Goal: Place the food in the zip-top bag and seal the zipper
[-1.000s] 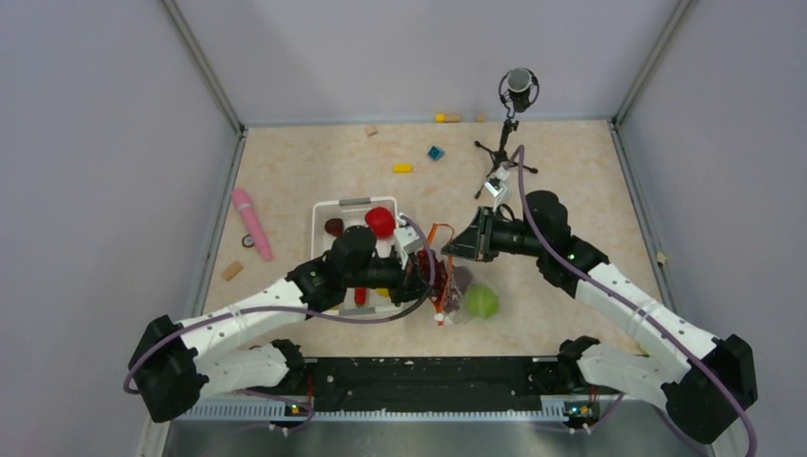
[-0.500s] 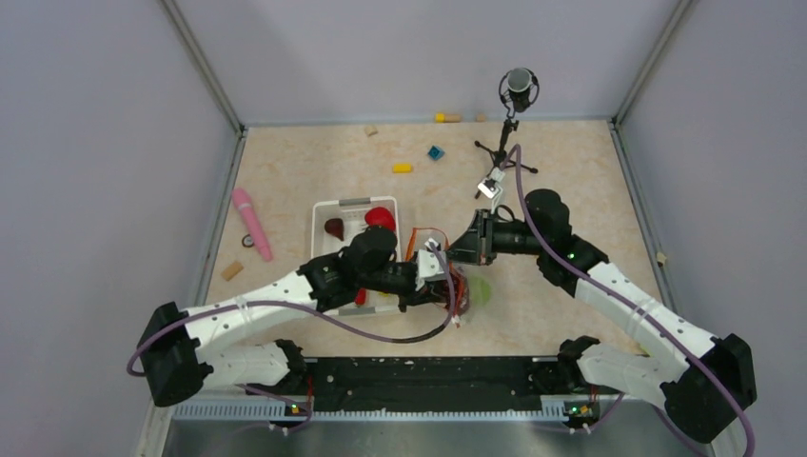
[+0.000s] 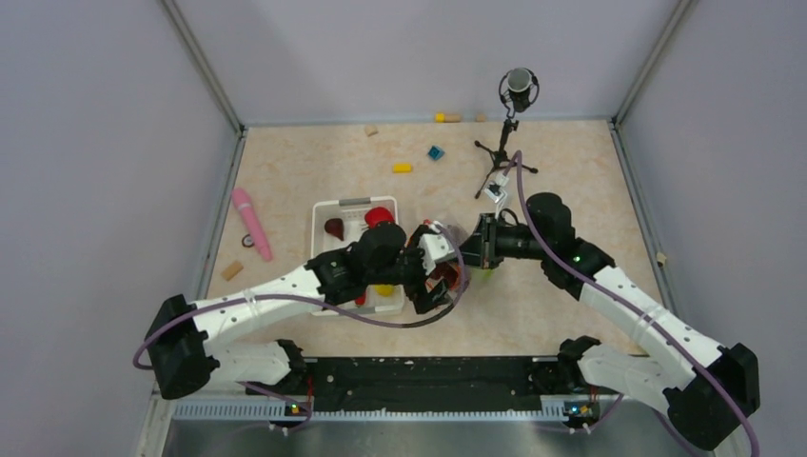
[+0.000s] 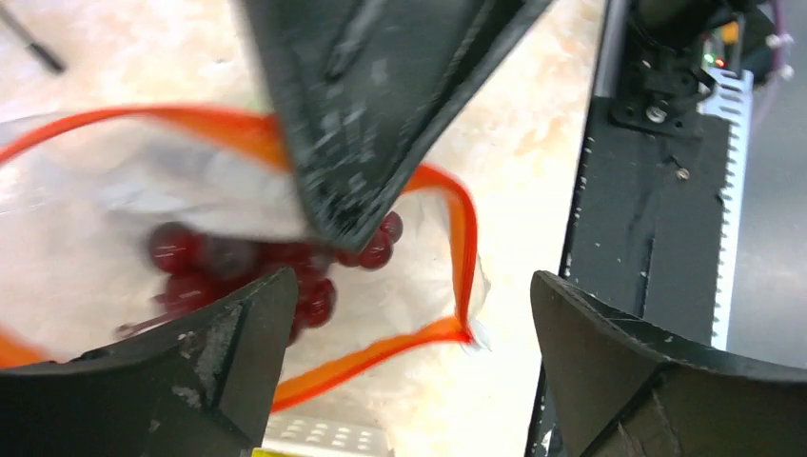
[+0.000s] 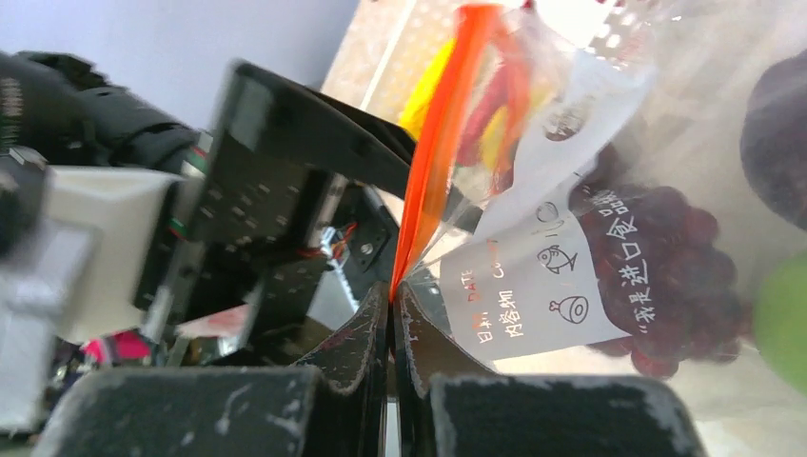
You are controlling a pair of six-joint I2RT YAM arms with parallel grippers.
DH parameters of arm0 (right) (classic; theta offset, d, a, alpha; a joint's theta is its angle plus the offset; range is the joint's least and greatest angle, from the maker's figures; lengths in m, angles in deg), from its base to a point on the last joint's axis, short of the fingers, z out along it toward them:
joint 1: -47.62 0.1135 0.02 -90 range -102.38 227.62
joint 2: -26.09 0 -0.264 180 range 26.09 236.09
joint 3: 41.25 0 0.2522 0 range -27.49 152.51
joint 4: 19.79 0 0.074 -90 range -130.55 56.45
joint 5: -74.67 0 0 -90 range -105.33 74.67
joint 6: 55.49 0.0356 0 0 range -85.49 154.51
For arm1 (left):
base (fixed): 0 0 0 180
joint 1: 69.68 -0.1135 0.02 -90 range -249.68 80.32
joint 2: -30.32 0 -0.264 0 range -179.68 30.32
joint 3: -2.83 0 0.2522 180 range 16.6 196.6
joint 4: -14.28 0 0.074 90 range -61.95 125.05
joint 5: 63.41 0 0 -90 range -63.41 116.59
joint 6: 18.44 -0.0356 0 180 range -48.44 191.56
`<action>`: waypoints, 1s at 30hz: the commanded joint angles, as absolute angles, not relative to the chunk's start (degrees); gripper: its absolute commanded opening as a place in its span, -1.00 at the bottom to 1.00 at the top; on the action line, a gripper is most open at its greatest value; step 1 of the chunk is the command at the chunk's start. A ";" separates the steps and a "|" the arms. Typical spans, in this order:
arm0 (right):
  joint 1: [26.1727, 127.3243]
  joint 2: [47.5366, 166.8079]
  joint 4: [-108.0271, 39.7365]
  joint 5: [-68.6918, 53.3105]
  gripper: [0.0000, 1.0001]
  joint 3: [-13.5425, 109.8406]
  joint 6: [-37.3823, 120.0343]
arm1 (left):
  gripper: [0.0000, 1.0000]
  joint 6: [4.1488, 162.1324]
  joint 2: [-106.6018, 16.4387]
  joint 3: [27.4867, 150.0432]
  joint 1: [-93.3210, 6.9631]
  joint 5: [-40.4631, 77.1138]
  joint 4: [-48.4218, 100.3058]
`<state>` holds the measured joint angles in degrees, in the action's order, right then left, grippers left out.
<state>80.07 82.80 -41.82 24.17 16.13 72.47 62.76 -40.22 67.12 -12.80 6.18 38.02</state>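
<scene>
Top external view: the zip-top bag (image 3: 455, 274) sits mid-worktop (image 3: 314, 162), just at 3 o'clock of the white basket (image 3: 354, 203). A red apple (image 3: 381, 217), a maroon fruit (image 3: 334, 228) and a yellow piece (image 3: 383, 288) lie in the basket, so we judge the loading part still under way and the sealing not yet begun. The left gripper (image 3: 433, 288) hangs at the bag's 9 o'clock side, the right gripper (image 3: 479, 249) at its 1 o'clock. The basket wall hems the bag at 9 o'clock and the microphone stand (image 3: 502, 152) stands off at 12. We see bare room from 3 to 5 o'clock.

Left wrist view: our left fingers (image 4: 209, 371) stand wide apart with nothing between them. Below them the grapes (image 4: 276, 262) rest inside the bag, and the zipper (image 4: 463, 238) loops round a gaping mouth. The black base rail (image 4: 647, 190) runs close at 3 o'clock.

Right wrist view: our right fingers (image 5: 366, 333) are pressed together on the bag's mouth edge, right at the orange strip. The white label (image 5: 533, 286) faces us, with the grapes and a green fruit (image 5: 785, 324) behind the plastic.
</scene>
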 commanded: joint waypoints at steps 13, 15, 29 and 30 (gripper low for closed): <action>79.66 80.06 -53.47 9.59 -1.00 23.55 66.92 | 0.96 98.71 -29.45 61.84 -12.99 45.06 36.82; 79.66 80.17 -53.53 9.54 -1.00 23.75 67.09 | 0.96 99.83 -28.89 59.41 -13.02 43.39 33.86; 79.66 79.69 -54.37 9.89 -1.00 24.63 67.40 | 0.33 104.69 -34.32 58.62 -13.34 48.60 31.89; 79.62 79.55 -54.47 10.04 -1.00 24.68 67.26 | 0.23 104.73 -34.88 58.94 -13.51 48.89 31.64</action>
<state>80.07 81.58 -54.83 10.12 20.83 67.92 103.42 -33.12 57.85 -13.06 45.63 34.50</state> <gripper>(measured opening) 0.007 0.696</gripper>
